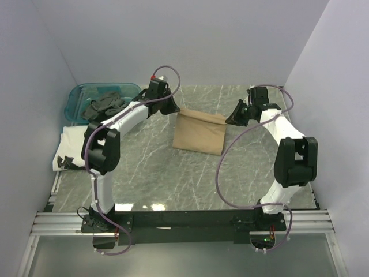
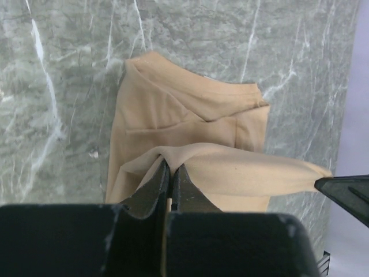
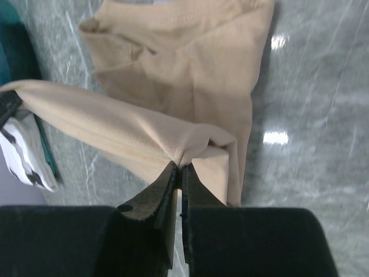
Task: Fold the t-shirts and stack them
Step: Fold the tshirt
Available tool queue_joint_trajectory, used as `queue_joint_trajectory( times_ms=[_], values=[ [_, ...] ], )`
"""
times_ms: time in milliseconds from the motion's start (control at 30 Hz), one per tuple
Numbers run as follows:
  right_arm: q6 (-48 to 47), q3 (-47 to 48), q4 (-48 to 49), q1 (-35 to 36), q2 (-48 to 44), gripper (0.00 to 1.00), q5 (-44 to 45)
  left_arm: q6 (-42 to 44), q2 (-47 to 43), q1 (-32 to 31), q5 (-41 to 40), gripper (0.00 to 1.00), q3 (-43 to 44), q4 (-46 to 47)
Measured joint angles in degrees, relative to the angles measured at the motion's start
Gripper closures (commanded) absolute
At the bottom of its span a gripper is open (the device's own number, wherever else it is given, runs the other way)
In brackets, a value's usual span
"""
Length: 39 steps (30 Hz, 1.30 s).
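"Holding the tan t-shirt [image 1: 199,133] by two corners of one edge, why?"

"To carry that edge over for a fold, I'd judge. The left gripper [image 1: 173,108] is clenched on the corner nearer the blue bin [image 1: 78,95]. The right gripper [image 1: 229,119] is clenched on the corner farther from it. The cloth between them is raised and taut, and the rest lies flat on the table [image 1: 161,173]."

"Where does the shirt sit?"

"Well to the right of the bin, apart from it. A white t-shirt [image 1: 72,144] lies just on the bin's near side."

"And the arms?"

"Both reach forward with elbows bowed outward. The wrists are turned in toward each other and the fingers are tipped down at the cloth."
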Motion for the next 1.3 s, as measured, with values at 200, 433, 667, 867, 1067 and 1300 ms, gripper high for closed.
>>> queue_joint_trajectory(
  times_ms=[200, 433, 667, 867, 1067, 1300],
  values=[
    [0.5, 5.0, 0.9, -1.2, 7.3, 0.97, -1.1, 0.2, 6.4, 1.4, 3.0, 0.89, 5.1, -0.2],
    [1.7, 10.4, 2.1, -2.0, 14.9, 0.22, 0.4, 1.5, 13.1, 2.7, 6.3, 0.14, 11.1, -0.2],
    [1.5, 13.8, 2.4, -2.2, 15.7, 0.18, 4.2, 1.6, 13.5, 4.2, 7.3, 0.01, 11.3, 0.5],
    [1.5, 0.9, 5.1, -2.3, 1.9, 0.17, 6.2, 2.9, 7.2, 4.0, 8.4, 0.01, 1.6, 1.7],
    [1.5, -11.1, 5.3, -2.3, -13.0, 0.16, 8.7, 4.2, 2.8, 2.7, 8.3, 0.01, -6.4, 2.9],
    [1.0, -17.7, 3.7, -2.3, -22.5, 0.15, 11.4, 5.7, 5.7, 0.2, 6.8, 0.01, -5.3, 2.3]
  ],
)
